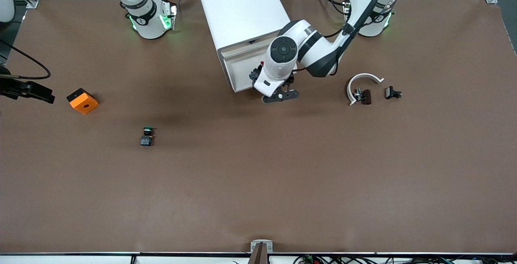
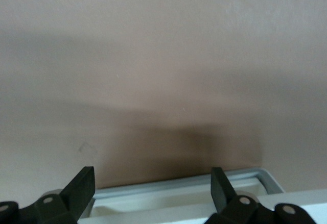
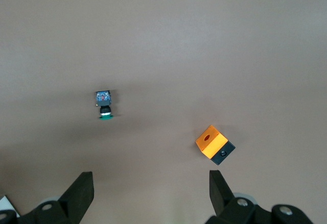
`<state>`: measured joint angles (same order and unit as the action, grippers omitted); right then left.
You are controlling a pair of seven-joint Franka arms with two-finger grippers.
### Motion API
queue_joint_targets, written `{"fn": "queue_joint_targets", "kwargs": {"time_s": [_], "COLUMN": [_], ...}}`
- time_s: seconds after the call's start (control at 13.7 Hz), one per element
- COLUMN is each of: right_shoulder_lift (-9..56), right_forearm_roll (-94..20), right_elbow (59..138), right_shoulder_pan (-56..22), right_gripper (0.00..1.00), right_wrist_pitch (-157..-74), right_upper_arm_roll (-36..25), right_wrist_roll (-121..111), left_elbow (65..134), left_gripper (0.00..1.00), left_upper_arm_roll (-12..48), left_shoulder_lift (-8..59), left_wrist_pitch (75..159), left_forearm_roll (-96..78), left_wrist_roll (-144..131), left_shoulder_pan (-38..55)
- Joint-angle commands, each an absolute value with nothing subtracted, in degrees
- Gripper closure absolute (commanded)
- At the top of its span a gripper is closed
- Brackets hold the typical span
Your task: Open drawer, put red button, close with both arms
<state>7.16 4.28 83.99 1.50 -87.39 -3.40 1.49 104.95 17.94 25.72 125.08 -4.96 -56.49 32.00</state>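
Brown matting carries the cabinet (image 1: 242, 13) at twelve o'clock, its drawer (image 1: 244, 74) pulled out. I take the red speck there for the red button (image 1: 263, 68) (mostly hidden), at eleven o'clock of my left gripper (image 1: 278, 96), which hangs over the drawer front, fingers apart. If it sits on the rim, closing could jam it. The right gripper (image 3: 150, 180), also spread, moves high up, left of the orange cube (image 3: 212, 142).
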Motion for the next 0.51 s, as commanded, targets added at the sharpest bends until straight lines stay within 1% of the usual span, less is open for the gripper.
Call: {"fn": "queue_joint_targets", "kwargs": {"time_s": [0.0, 0.15, 0.36, 0.44], "right_shoulder_lift": [7.4, 7.2, 5.8, 5.5], "right_forearm_roll": [5.0, 5.4, -3.1, -3.4], "right_elbow": [82.6, 82.9, 83.8, 84.3], "right_shoulder_pan": [2.0, 0.1, 3.3, 3.7], "right_gripper": [0.00, 0.00, 0.00, 0.00], "right_wrist_pitch": [-86.5, -86.2, -85.6, -85.6], "right_upper_arm_roll": [-2.3, -2.3, -2.7, -2.6], "right_wrist_roll": [1.4, 1.8, 2.0, 2.0], "left_elbow": [105.0, 105.0, 105.3, 105.3], "left_gripper": [0.00, 0.00, 0.00, 0.00], "left_upper_arm_roll": [19.9, 21.4, 23.8, 24.7], "left_shoulder_lift": [25.2, 25.3, 25.3, 25.2], "left_wrist_pitch": [124.2, 124.1, 121.7, 121.2], "left_forearm_roll": [-8.1, -10.0, -10.9, -11.9], "left_wrist_roll": [-57.4, -57.6, -58.5, -59.2], "left_shoulder_pan": [31.6, 31.7, 31.7, 31.7]}}
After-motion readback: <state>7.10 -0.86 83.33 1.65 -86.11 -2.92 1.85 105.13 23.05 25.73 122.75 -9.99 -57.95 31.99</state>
